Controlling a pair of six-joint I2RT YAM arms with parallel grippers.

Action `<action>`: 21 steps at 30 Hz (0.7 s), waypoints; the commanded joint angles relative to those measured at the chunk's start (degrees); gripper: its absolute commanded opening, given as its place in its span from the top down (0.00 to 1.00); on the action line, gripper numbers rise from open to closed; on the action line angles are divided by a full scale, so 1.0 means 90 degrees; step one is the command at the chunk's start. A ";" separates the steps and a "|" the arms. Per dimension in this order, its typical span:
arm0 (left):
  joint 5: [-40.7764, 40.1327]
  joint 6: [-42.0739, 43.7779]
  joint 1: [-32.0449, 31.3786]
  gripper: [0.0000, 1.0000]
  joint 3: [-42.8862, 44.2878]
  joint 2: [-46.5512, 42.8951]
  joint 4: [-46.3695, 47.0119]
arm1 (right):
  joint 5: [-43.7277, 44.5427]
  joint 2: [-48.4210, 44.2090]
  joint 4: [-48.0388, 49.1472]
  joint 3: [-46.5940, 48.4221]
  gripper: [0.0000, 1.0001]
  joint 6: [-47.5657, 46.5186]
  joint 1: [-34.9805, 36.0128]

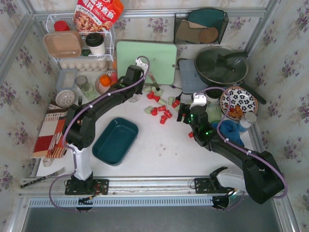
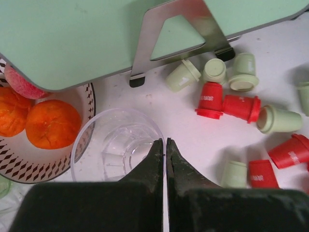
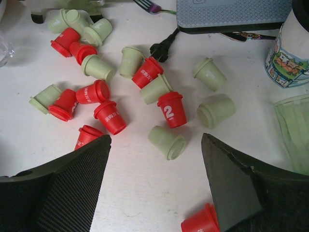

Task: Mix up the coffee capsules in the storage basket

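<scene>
Loosely, coffee capsules [image 1: 162, 109] strewn near storage basket [image 1: 115, 140], left gripper [image 2: 164, 143] together, right gripper [image 3: 155, 140] apart.

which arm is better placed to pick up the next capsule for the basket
Right. The right gripper is open just above the scattered coffee capsules, with a green one lying right in front of it. The left gripper is shut over a clear glass, capsules off to its side.

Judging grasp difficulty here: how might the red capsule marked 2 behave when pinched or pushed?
The red capsule marked 2 looks small and hollow, probably light. Its round tapered body would likely roll in a curve. Glossy plastic may slip in the open right claw.
</scene>
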 commanded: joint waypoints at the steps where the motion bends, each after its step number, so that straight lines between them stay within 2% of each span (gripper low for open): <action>1: 0.0091 0.0110 0.0060 1.00 0.0190 0.0275 0.0463 | 0.0058 0.0012 0.0211 0.0043 0.17 0.0056 0.0003; 14: -0.0233 0.0265 0.0303 1.00 0.0369 0.1061 0.1102 | -0.0048 0.0111 0.0226 0.0060 0.17 0.0105 0.0005; 21: -0.0043 0.0201 0.0477 1.00 0.0358 0.1216 0.1271 | -0.0062 0.0158 0.0211 0.0082 0.17 0.0108 0.0003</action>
